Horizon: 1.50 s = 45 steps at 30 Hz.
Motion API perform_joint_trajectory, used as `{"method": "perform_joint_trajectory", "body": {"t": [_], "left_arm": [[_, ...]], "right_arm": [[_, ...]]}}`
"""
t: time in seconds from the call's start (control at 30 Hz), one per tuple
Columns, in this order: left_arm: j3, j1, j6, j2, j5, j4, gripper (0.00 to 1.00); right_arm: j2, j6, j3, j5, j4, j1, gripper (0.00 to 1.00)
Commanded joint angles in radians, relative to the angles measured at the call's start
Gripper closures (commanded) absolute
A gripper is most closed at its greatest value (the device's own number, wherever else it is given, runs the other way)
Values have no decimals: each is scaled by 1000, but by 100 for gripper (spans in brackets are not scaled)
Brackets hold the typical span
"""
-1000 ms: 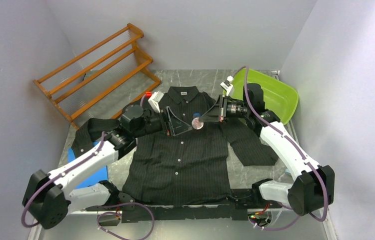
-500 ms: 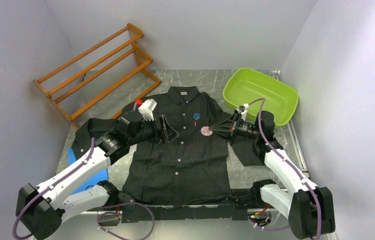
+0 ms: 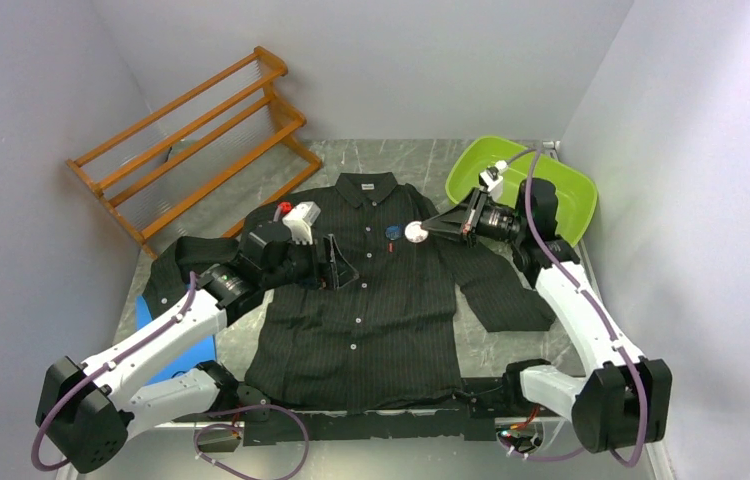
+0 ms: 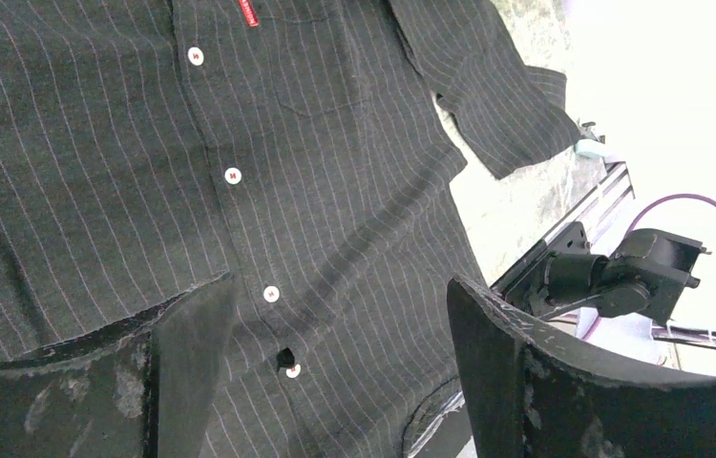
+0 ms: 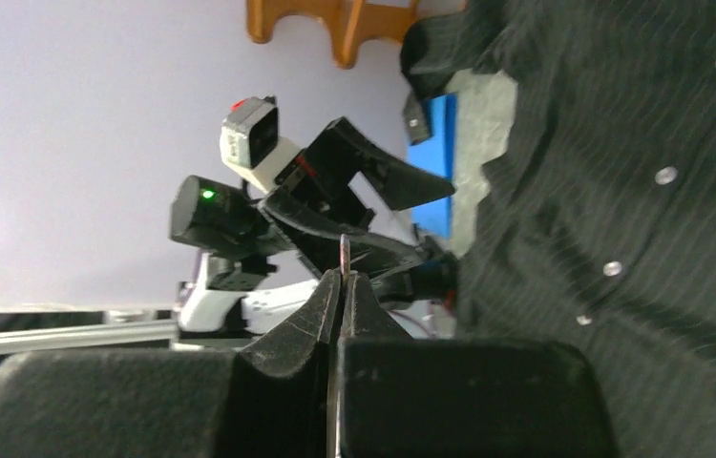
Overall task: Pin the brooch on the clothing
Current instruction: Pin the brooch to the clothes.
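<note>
The clothing [image 3: 371, 310], a black pinstriped shirt with white buttons, lies flat on the table, collar at the far side. My right gripper [image 3: 423, 231] hovers over its right chest, shut on the brooch [image 3: 414, 232], a small pale round disc. In the right wrist view the brooch [image 5: 344, 253] shows edge-on as a thin sliver between the closed fingertips of the right gripper [image 5: 343, 277]. My left gripper [image 3: 336, 262] stands open above the button line, nothing between its fingers. In its wrist view the left gripper [image 4: 340, 286] frames the shirt front [image 4: 335, 143]. A small blue round badge [image 3: 392, 232] sits on the chest.
A wooden rack [image 3: 191, 140] stands at the back left. A lime green tub [image 3: 541, 190] sits at the back right behind my right arm. A blue flat object [image 3: 176, 350] lies under the left arm near the left sleeve. Grey walls close in on both sides.
My right gripper dipped toward the chest with the brooch, then rose and moved back toward the collar. My left gripper drew back slightly to the left and stayed open.
</note>
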Motion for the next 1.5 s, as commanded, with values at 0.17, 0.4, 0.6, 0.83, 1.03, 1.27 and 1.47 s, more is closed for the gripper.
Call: {"method": "perform_joint_trajectory", "body": {"t": [0.17,0.4,0.6,0.83,1.03,1.27,1.47], "left_arm": [[-9,3,51,10,-30,-44,16],[-58,3,11,26,-53,9,17],[-84,3,-31,61,-29,86,17],[-107,6,-50,136,13,173,17],[-134,13,-59,221,40,221,19],[-174,15,-68,289,39,285,20],[-179,15,-56,310,20,272,20]], "right_arm": [[211,-324,70,109,-133,32,100],[300,-244,82,275,-19,107,100],[346,-94,36,408,143,174,100],[502,-140,47,398,285,216,100],[628,-107,6,463,476,243,100],[733,-89,-39,504,674,248,100],[820,-68,-62,522,741,255,100]]}}
